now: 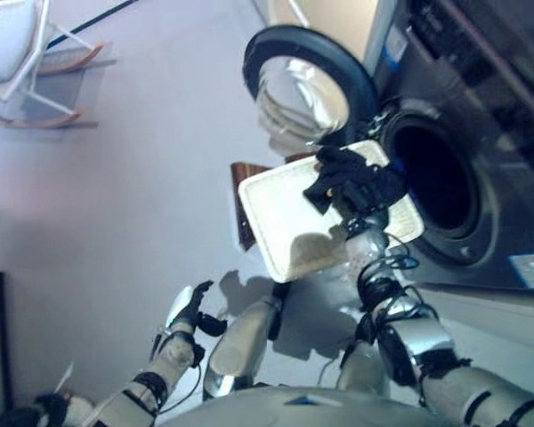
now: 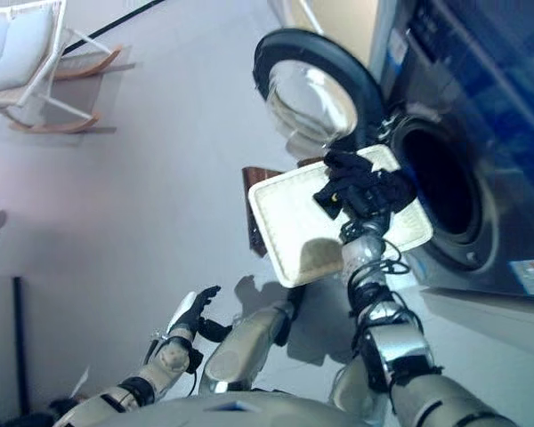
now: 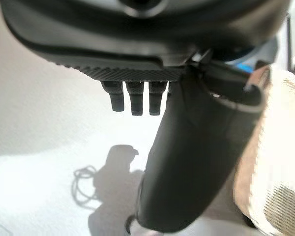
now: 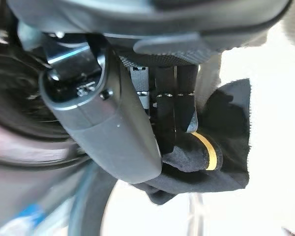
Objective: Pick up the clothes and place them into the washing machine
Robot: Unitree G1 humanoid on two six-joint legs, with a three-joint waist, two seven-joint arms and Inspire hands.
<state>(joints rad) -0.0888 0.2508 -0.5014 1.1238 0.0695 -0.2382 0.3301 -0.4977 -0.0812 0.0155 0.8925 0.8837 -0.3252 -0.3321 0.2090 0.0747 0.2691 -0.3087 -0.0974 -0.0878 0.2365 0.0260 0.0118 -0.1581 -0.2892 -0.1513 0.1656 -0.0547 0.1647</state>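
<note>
The shallow cream wicker basket (image 1: 285,218) sits on the low dark brown box (image 1: 241,213) next to the washing machine (image 1: 481,133). My right hand (image 1: 367,191) is over the basket's rim on the machine side and is shut on a black cloth (image 1: 331,173). In the right wrist view the thumb and fingers (image 4: 174,113) pinch this black cloth (image 4: 221,128), which has a yellow stripe. The dark drum opening (image 1: 436,178) is just beyond the hand. My left hand (image 1: 187,307) hangs low to the left, open and empty, with fingers (image 3: 137,101) relaxed.
The machine's round door (image 1: 307,84) stands swung open behind the basket. A white rocking chair (image 1: 22,62) stands on the pale floor far to the left.
</note>
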